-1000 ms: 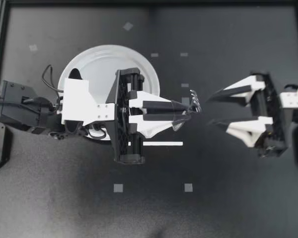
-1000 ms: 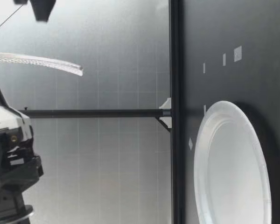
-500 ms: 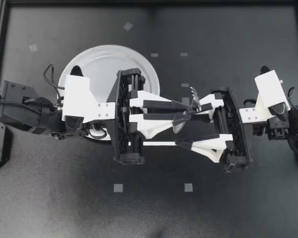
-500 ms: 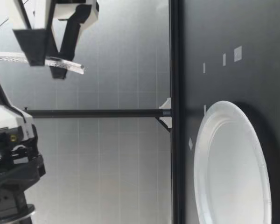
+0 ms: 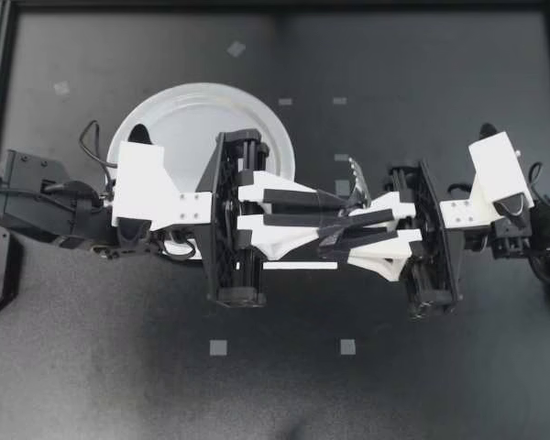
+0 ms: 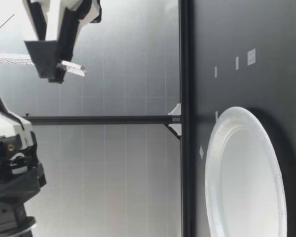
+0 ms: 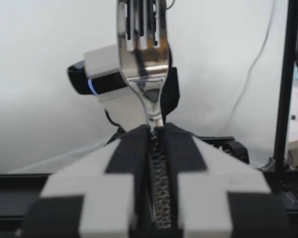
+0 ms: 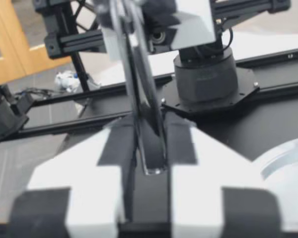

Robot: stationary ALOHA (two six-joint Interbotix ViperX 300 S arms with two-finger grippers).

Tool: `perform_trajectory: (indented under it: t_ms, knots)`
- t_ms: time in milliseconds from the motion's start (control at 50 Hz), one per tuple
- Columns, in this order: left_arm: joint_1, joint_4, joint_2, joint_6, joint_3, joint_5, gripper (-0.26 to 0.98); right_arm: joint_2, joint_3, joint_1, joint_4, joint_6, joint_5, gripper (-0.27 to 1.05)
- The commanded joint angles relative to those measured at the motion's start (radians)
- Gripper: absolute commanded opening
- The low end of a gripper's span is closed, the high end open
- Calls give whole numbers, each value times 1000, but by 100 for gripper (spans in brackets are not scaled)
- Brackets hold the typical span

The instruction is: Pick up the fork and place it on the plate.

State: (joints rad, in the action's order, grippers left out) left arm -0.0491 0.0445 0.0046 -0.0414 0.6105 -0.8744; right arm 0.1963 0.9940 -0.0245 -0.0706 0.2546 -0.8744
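Observation:
The fork [image 5: 357,176] is held in the air to the right of the white plate [image 5: 179,115]. My left gripper [image 5: 346,205] is shut on its handle, and the tines stick out past the fingertips. My right gripper [image 5: 328,236] reaches in from the right and is closing on the same fork. In the left wrist view the fork [image 7: 145,74] rises tines-up from between the closed fingers [image 7: 124,158]. The right wrist view has the fork's handle [image 8: 144,124] between its fingers [image 8: 181,144]. In the low view my right gripper [image 6: 54,69] is closing on the fork [image 6: 73,67] high above the plate [image 6: 246,173].
A thin white strip [image 5: 300,266] lies on the black table under the grippers. Small grey tape squares [image 5: 218,347] mark the mat in several places. A black frame rail [image 5: 275,5] runs along the table's far edge.
My right arm has swung in from the right to meet the left gripper, and its fingers are closing on the fork. The left gripper has stayed in place, holding the fork.

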Motion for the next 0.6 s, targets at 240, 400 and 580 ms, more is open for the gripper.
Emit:
perform_trajectory:
  t_ms: [240, 400, 580]
  knots:
    - [5, 2, -18, 23, -23, 3, 1, 6, -23, -3, -2, -18, -8, -5]
    - [5, 0, -18, 32, -37, 78, 10, 6, -21, -5, -2, -15, -8, -5]
    - [5, -6, -18, 37, -35, 130, 55, 6, -23, -3, -2, -14, -6, -5]
